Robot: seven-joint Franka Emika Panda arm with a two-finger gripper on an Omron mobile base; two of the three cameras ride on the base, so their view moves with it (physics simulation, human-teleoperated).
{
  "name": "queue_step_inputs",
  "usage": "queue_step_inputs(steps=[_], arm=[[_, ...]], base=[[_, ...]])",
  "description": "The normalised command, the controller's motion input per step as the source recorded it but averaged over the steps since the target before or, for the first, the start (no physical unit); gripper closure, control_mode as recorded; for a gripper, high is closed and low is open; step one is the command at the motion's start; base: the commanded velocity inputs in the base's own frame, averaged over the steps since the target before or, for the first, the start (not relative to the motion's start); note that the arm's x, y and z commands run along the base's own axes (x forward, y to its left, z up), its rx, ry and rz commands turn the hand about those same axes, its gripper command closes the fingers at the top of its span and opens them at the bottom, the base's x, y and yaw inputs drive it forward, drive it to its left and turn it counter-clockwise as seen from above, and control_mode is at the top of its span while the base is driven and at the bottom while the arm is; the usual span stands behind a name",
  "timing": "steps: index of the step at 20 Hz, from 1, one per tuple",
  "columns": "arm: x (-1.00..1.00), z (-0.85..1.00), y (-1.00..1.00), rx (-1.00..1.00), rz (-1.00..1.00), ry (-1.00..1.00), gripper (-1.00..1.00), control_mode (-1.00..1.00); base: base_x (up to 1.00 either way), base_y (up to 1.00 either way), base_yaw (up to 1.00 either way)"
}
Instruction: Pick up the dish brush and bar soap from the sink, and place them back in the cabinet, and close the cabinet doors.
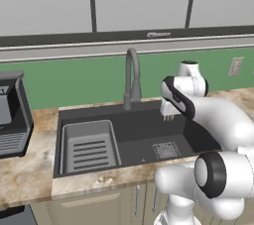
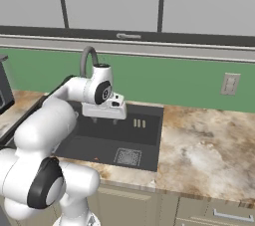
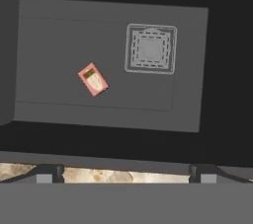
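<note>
two dark fingertips of my gripper (image 3: 123, 174) stand spread wide apart with nothing between them, hanging over the sink (image 1: 144, 125) and looking straight down into it. the bar soap (image 3: 93, 80), a small pinkish block, lies flat on the dark basin floor, apart from the square drain grate (image 3: 150, 49). in the left base view the grey ribbed tray insert (image 1: 89, 147) fills the basin's left end and the gooseneck faucet (image 1: 132, 78) rises behind it.
</note>
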Motion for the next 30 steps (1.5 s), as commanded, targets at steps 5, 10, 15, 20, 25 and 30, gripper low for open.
queue_step_inputs(steps=[5,10,15,20,25,30], arm=[[0.00,-0.22,0.06,0.00,0.00,0.04,-1.00,-1.00],[0.00,-0.24,0.05,0.00,0.00,0.02,-1.00,-1.00],[0.00,-0.23,0.06,0.00,0.00,0.00,-1.00,-1.00],[0.00,-0.12,0.07,0.00,0.00,0.00,-1.00,-1.00],[0.00,-0.11,0.07,0.00,0.00,0.00,-1.00,-1.00],[0.00,-0.06,0.09,0.00,0.00,0.00,-1.00,-1.00]], base=[[0.00,0.00,0.00],[0.00,0.00,0.00],[0.00,0.00,0.00],[0.00,0.00,0.00],[0.00,0.00,0.00],[0.00,0.00,0.00]])
